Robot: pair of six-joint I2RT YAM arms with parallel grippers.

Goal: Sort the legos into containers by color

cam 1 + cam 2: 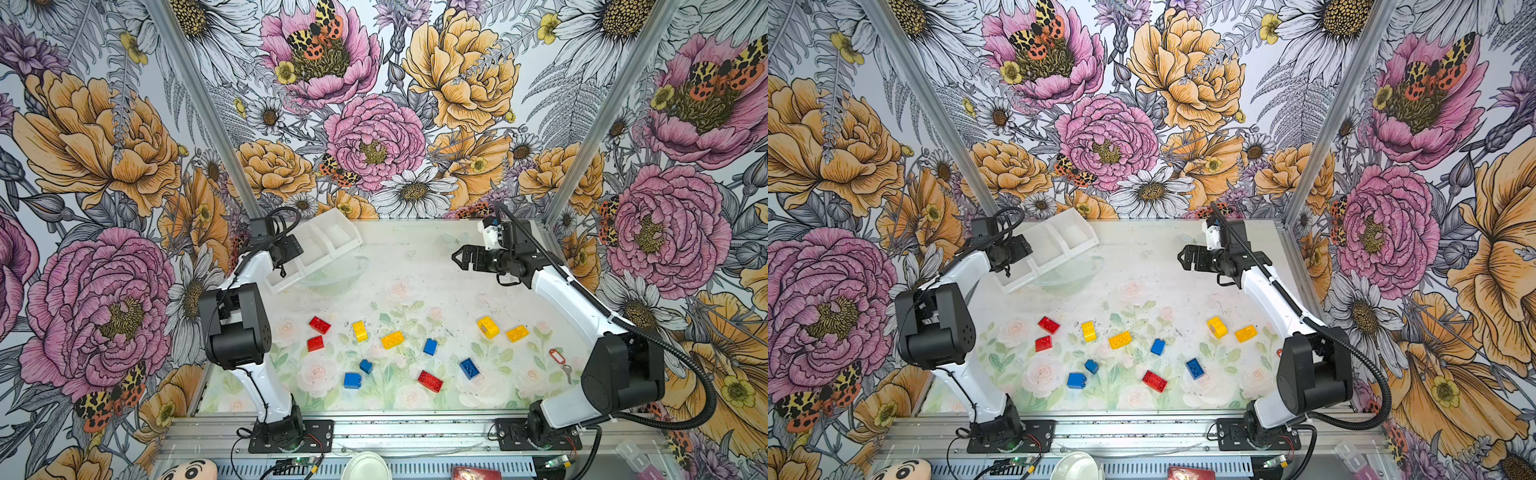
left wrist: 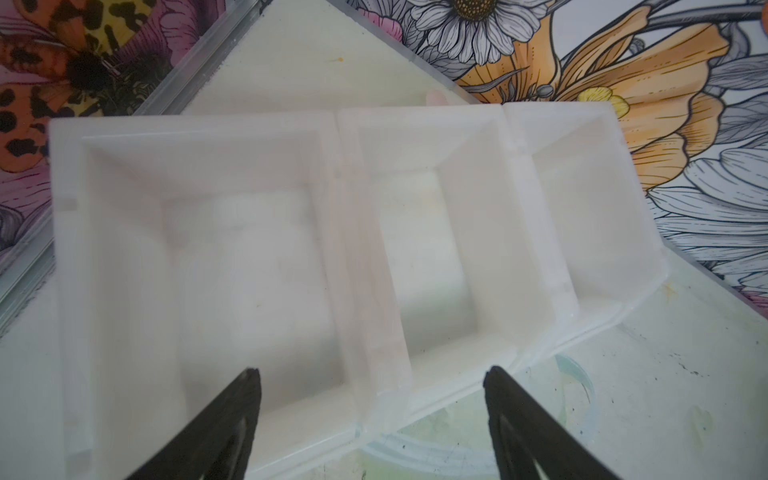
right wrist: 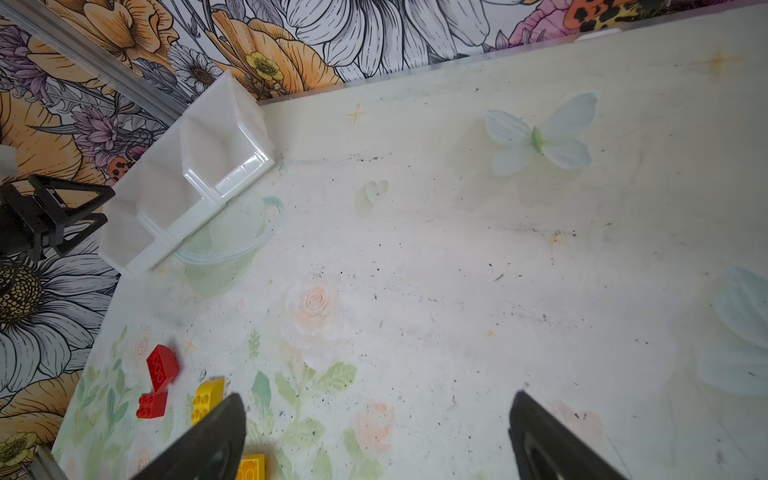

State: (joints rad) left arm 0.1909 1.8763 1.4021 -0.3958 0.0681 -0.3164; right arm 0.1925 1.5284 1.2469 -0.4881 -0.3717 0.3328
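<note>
Left gripper (image 2: 372,374) hovers open and empty over the white three-bin plastic tray (image 2: 191,124); right gripper (image 3: 376,399) gapes empty; red, blue, yellow studded bricks (image 1: 392,340) lie unsorted

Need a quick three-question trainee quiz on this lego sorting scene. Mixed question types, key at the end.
1. How many yellow legos lie on the table?
2. True or false: a bin of the white tray already holds a brick.
3. The right gripper has its jaws: A. open and empty; B. shut on a brick; C. shut and empty.
Key: 1. four; 2. false; 3. A
</note>
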